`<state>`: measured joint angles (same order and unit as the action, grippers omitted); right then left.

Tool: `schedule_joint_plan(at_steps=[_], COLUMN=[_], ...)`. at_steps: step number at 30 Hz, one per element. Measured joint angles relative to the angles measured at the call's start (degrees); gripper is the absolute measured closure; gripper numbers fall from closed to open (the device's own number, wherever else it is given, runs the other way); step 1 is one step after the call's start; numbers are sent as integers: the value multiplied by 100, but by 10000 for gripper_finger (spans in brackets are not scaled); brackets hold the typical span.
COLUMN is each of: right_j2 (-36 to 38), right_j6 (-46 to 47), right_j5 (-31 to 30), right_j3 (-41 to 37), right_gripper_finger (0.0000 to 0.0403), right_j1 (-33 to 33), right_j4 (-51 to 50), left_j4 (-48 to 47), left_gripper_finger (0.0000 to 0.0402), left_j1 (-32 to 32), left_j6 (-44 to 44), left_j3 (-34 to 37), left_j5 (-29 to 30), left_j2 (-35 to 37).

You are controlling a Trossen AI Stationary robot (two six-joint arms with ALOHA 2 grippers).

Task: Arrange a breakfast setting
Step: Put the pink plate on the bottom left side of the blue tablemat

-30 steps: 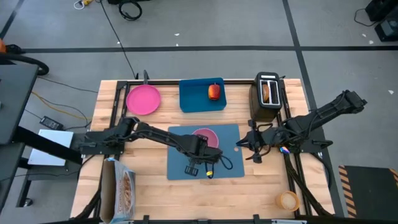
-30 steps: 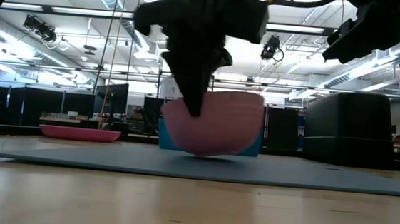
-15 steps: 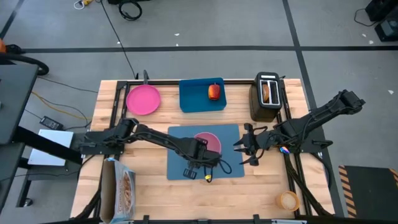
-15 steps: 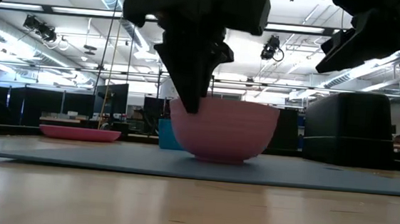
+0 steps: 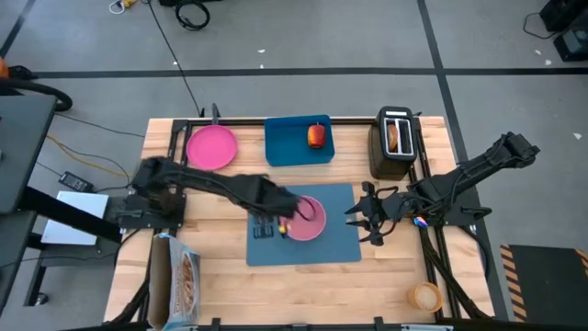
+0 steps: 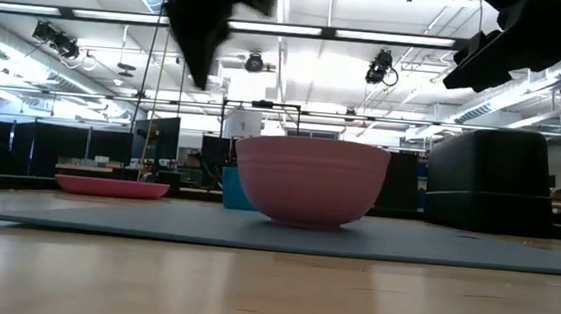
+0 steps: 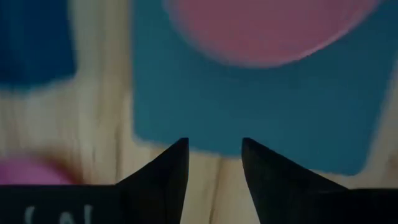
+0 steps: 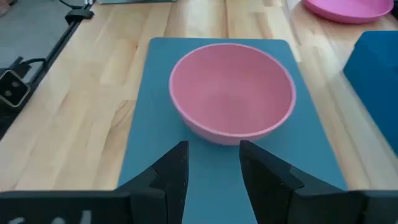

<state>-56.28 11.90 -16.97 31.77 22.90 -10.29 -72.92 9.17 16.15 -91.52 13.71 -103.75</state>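
Note:
The pink bowl (image 5: 308, 221) (image 8: 231, 93) stands upright by its base on the slate-blue mat (image 5: 335, 244). My left gripper (image 7: 214, 158) hangs open above the mat's left part (image 5: 276, 221), beside the bowl, with nothing between its fingers. My right gripper (image 8: 213, 155) is open at the mat's right edge (image 5: 356, 225), pointing at the bowl from a short way off. The pink plate (image 5: 211, 147) lies at the far left. The red apple (image 5: 317, 136) sits on the brighter blue tray (image 5: 289, 147). A toast slice (image 5: 394, 136) sticks up out of the black toaster (image 5: 395, 152).
An orange cup (image 5: 425, 296) stands at the near right corner. A printed bag (image 5: 179, 280) lies at the near left edge. Bare wood lies in front of the mat and left of it. The arms' frames run along both side edges.
My left gripper has opened and let go of the bowl, then risen and swung toward the table's left and far side. The bowl, tilted a second ago, has settled upright on the mat. My right gripper has opened a little without moving away.

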Motion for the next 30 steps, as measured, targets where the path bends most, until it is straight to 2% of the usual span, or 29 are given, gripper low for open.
schedule_joint_plan(at_steps=[6,12,15,20,26,30], right_j2=[-8,-38,-135,-311,-546,-671], right_j6=[19,63,169,316,364,361], right_j5=[-93,-160,-160,-157,-157,-149], right_j3=[0,0,0,0,0,0], right_gripper_finger=[253,253,253,253,253,253], right_j1=[227,219,178,140,124,84], right_j4=[76,332,394,526,711,896], left_j4=[505,1742,2274,2855,3551,3665], left_gripper_finger=[246,246,246,247,247,249], left_j1=[-719,-1724,-2265,-3103,-3642,-3930], left_j6=[1390,1663,1607,1206,347,-45], left_j3=[2273,3652,4058,4355,4591,4735], left_j5=[680,848,833,857,544,473], left_j2=[1373,1942,1927,1872,1809,1630])
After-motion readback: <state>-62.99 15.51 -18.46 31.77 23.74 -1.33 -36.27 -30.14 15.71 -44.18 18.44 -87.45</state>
